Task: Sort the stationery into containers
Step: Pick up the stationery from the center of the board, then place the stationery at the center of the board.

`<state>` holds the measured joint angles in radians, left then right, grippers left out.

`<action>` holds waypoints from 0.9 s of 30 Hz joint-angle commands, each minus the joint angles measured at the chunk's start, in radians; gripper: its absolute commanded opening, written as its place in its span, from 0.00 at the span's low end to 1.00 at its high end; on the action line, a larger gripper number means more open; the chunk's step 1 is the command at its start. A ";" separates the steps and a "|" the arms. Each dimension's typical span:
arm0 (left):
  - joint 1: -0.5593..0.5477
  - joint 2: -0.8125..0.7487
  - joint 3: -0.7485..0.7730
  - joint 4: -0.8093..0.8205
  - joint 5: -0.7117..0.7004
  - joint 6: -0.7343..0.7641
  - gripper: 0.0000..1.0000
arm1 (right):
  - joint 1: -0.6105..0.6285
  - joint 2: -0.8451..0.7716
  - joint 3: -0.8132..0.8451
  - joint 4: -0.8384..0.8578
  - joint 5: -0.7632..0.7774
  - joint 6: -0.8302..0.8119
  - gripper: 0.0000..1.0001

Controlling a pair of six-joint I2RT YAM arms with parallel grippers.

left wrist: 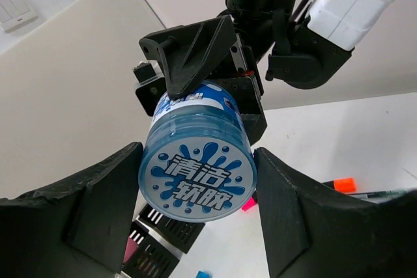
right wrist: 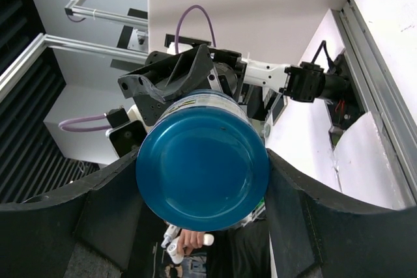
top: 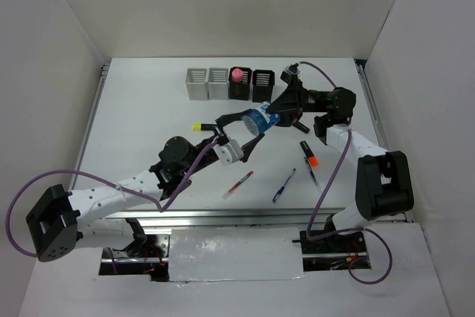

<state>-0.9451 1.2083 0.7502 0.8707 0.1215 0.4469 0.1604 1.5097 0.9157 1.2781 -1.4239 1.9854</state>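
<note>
A blue stubby cylinder hangs in mid-air between both grippers, above the middle of the table. My left gripper reaches up from the lower left; its fingers touch the sides at the printed lid end. My right gripper comes from the right; its fingers touch the sides at the plain blue base. The four containers stand in a row at the back. A pink-capped cylinder stands in the third, black one.
On the table lie a yellow-capped highlighter, an orange-capped highlighter, a red pen, a blue pen and a thin clear pen. A pink cap shows below the cylinder. White walls enclose three sides.
</note>
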 commanded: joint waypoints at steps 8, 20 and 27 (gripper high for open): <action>0.011 -0.124 0.084 -0.274 0.086 -0.028 0.28 | -0.116 -0.149 0.044 -0.064 -0.050 -0.210 1.00; 0.028 0.000 0.438 -0.867 0.092 -0.255 0.11 | -0.265 -0.255 0.572 -1.930 0.632 -1.715 1.00; 0.045 0.362 0.875 -1.372 0.099 -0.269 0.01 | -0.279 -0.333 0.535 -1.984 0.873 -1.924 1.00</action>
<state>-0.9035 1.4250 1.4311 -0.2531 0.2085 0.2089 -0.1101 1.2247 1.4586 -0.5987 -0.7307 0.2550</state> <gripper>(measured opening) 0.763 0.998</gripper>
